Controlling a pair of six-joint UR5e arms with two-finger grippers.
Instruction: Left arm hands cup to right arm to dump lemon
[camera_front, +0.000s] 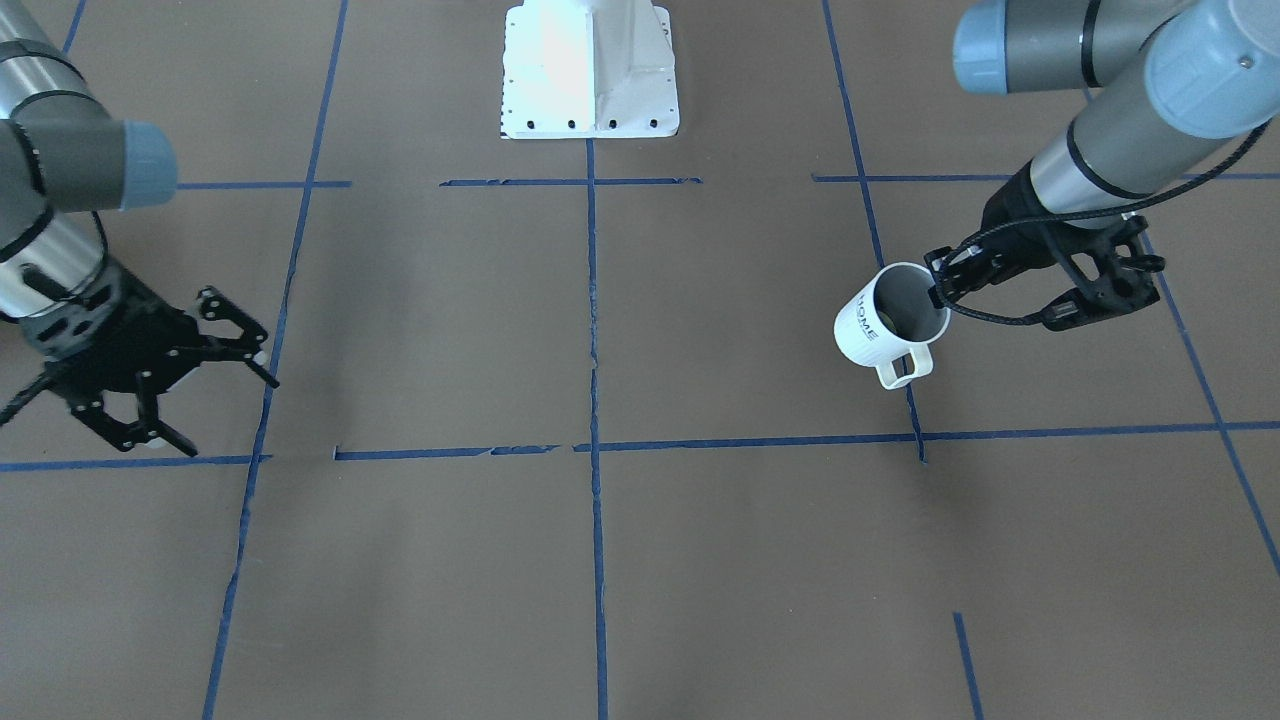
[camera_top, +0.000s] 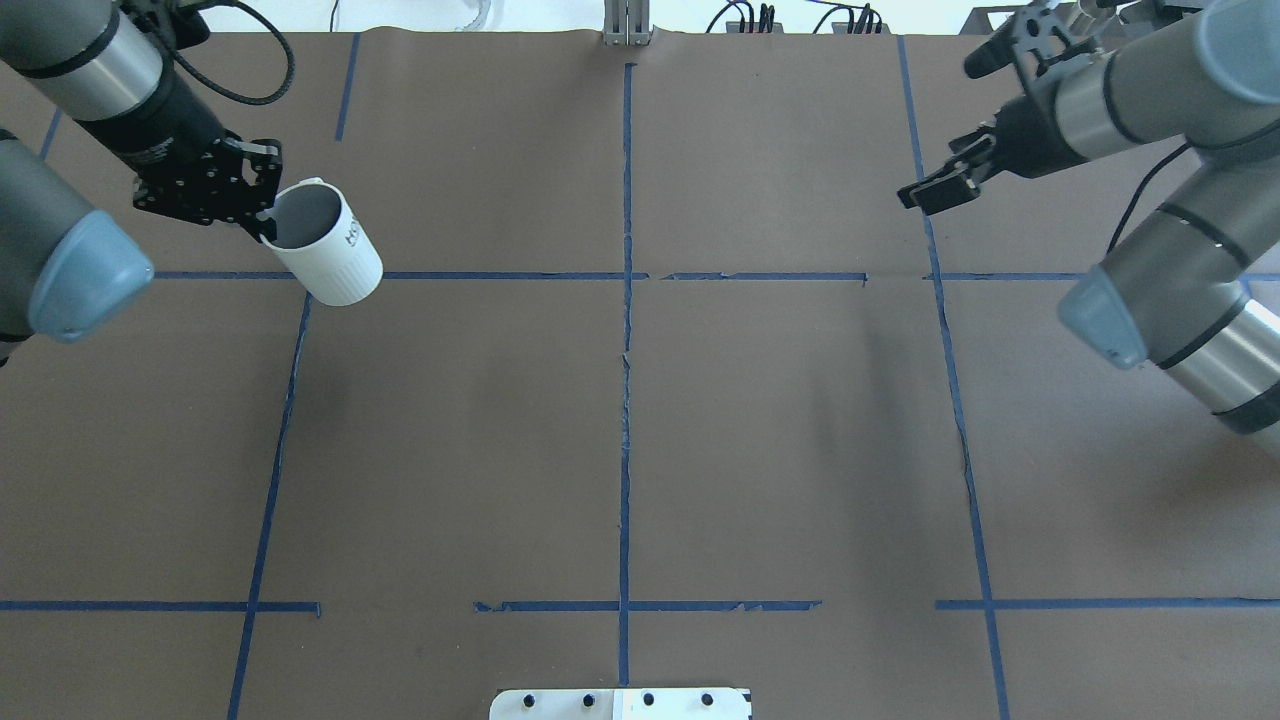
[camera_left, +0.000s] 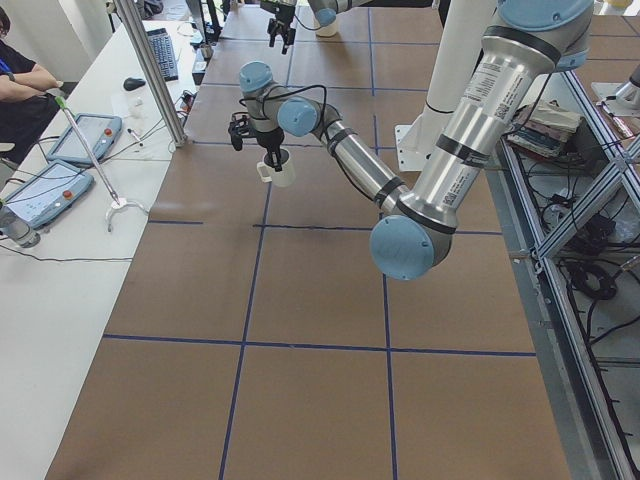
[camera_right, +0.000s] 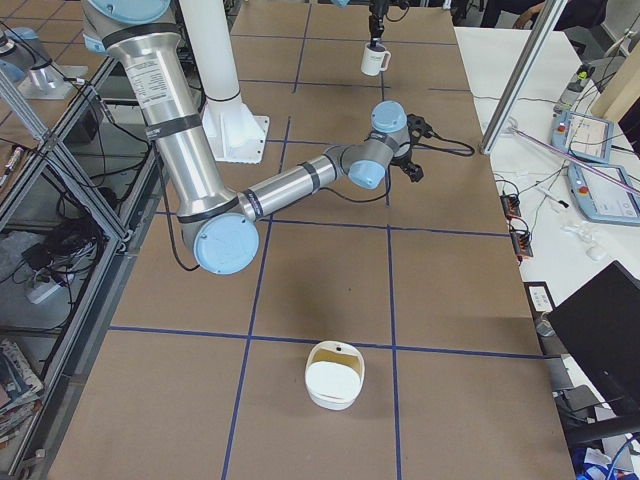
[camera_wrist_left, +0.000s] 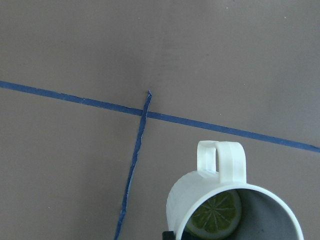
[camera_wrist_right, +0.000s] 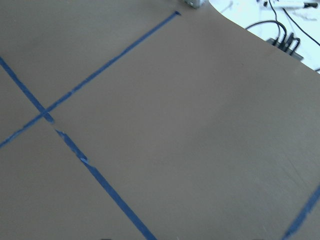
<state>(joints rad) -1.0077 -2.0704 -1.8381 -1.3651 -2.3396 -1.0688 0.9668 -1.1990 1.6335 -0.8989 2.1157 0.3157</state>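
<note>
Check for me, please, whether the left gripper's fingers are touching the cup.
Touching. The overhead view shows the left gripper with its fingers closed on the rim of the cup.

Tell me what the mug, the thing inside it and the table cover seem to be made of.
The cup: probably glazed ceramic, given its smooth white wall, thick rim and chunky handle; plastic is possible. The lemon: its cut face shows radiating segments, but real fruit or plastic I cannot tell. The table cover: matte brown paper, creased and seamed.
</note>
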